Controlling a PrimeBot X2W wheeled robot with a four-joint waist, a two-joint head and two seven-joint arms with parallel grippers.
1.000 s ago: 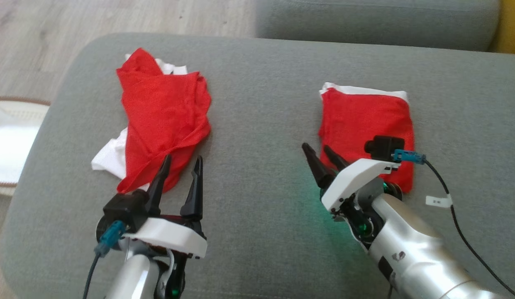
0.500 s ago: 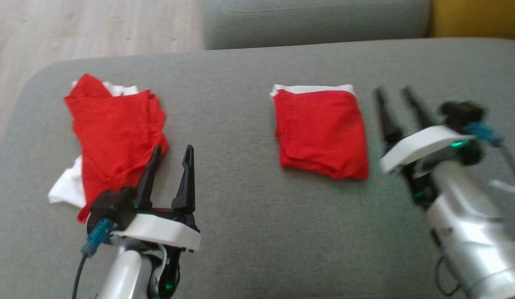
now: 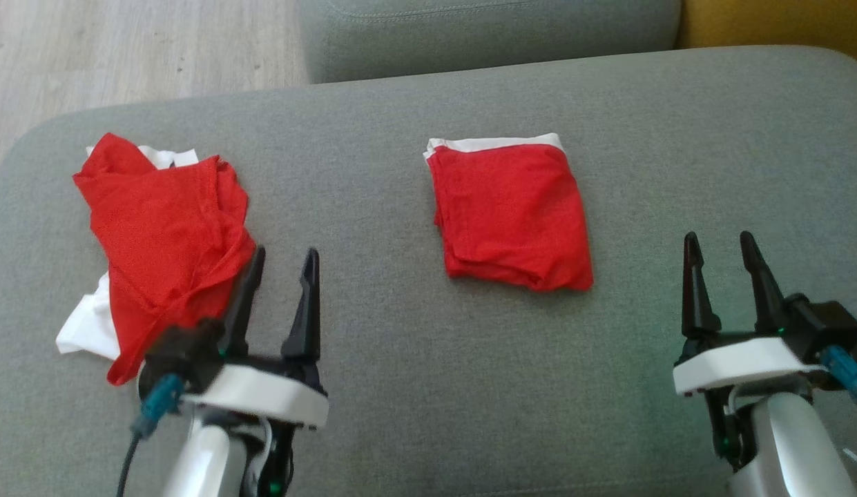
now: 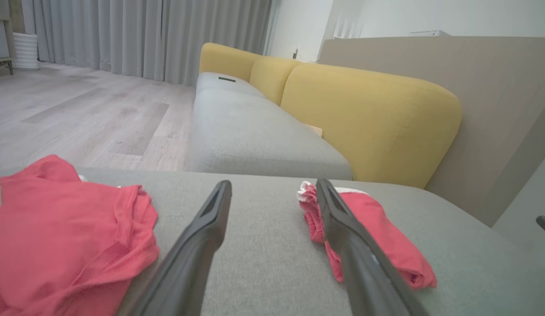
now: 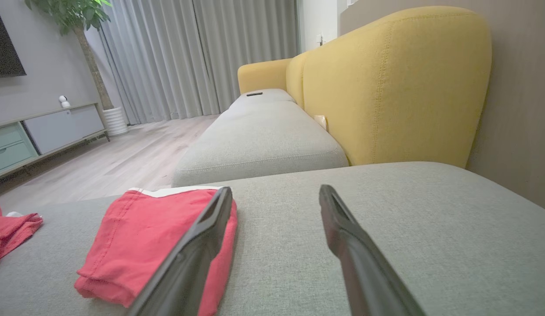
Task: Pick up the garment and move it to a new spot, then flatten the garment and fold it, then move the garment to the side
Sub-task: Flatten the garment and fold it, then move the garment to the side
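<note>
A long grey seat (image 3: 400, 359) is seen, and two red garments are laid on it. The folded red garment (image 3: 511, 214) is placed near the middle of the seat, a bit closer to the far edge. It is folded into a neat square, and a thin white strip is seen along its far side. Nothing is touching it.

The crumpled red garment (image 3: 162, 228) is piled up at the left end of the seat. It is bunched and wrinkled, and a white part is seen poking out at its near left side and at its far side.

The left claw (image 3: 284, 254) is held over the near edge of the seat, just beside the near end of the crumpled red garment. Its two dark fingers are spread wide and nothing is held between them. Whether the cloth is touched by the left finger cannot be told.

The right claw (image 3: 718, 238) is held near the near right corner of the seat, apart from the folded red garment. Its fingers are also spread wide and nothing is held.

In the wrist views, a second grey seat (image 4: 254, 136) is seen past the far edge, with a yellow back rest (image 4: 369, 118) beside it. A wooden floor (image 3: 124, 48), grey curtains (image 5: 189, 57) and a plant (image 5: 74, 13) are seen farther off.
</note>
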